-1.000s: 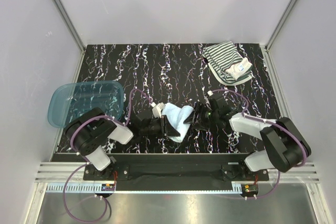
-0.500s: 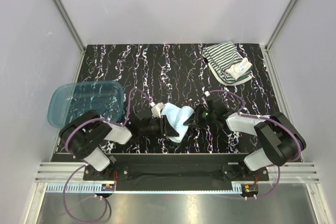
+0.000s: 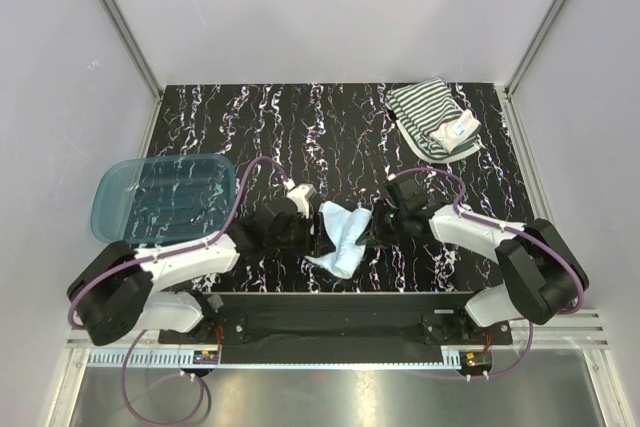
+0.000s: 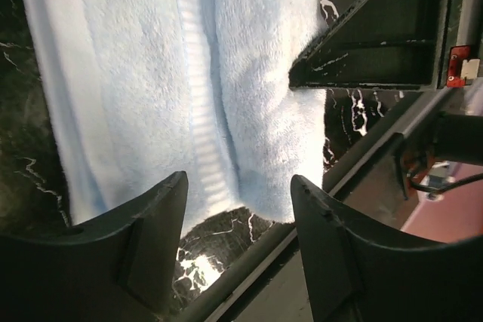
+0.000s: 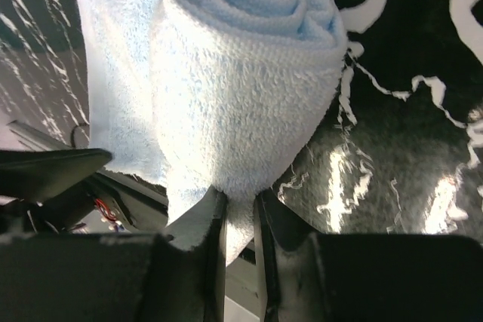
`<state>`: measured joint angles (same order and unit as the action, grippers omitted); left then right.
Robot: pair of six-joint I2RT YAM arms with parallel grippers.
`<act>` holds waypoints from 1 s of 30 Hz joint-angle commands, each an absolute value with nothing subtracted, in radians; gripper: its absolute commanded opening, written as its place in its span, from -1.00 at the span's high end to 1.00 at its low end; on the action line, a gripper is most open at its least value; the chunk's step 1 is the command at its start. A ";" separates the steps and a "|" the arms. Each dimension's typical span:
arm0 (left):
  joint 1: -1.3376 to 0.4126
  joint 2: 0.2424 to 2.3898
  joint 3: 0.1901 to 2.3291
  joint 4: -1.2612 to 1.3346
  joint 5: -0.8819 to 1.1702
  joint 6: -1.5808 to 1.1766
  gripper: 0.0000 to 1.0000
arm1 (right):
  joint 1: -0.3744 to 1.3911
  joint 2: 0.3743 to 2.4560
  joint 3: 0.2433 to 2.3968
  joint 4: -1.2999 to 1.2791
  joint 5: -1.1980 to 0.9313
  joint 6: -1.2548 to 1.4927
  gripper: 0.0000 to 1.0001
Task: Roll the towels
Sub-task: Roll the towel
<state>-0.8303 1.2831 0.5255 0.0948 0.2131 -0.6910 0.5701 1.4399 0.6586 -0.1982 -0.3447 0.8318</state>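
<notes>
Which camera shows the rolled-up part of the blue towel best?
The right wrist view: the light blue towel shows its spiral end, pinched by the right gripper. The left wrist view shows only flat folds; the top view, a small crumpled patch.

The black, white-veined tabletop point(image 3: 330, 127) carries a partly rolled light blue towel point(image 3: 340, 237) near its front middle, a striped towel point(image 3: 430, 119) at the far right corner, and a clear blue tub point(image 3: 165, 197) at its left edge.

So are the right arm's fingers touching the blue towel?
Touching. The right wrist view shows the right fingers pinched shut on a fold of the blue towel.
</notes>
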 commanded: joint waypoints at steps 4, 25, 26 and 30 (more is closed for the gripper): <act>-0.962 1.172 0.664 -0.161 -0.107 -0.571 -0.28 | 0.594 1.411 0.773 -0.501 -0.227 0.782 0.84; -1.403 1.411 0.939 -0.264 -0.532 -0.494 -0.32 | 0.624 1.471 0.919 -0.684 -0.160 0.795 0.79; -1.420 1.426 0.948 -0.265 -0.538 -0.494 -0.32 | 0.624 1.471 0.920 -0.684 -0.160 0.796 0.79; -1.446 1.498 0.992 -0.262 -0.540 -0.488 -0.32 | 0.627 1.476 0.927 -0.686 -0.161 0.796 0.78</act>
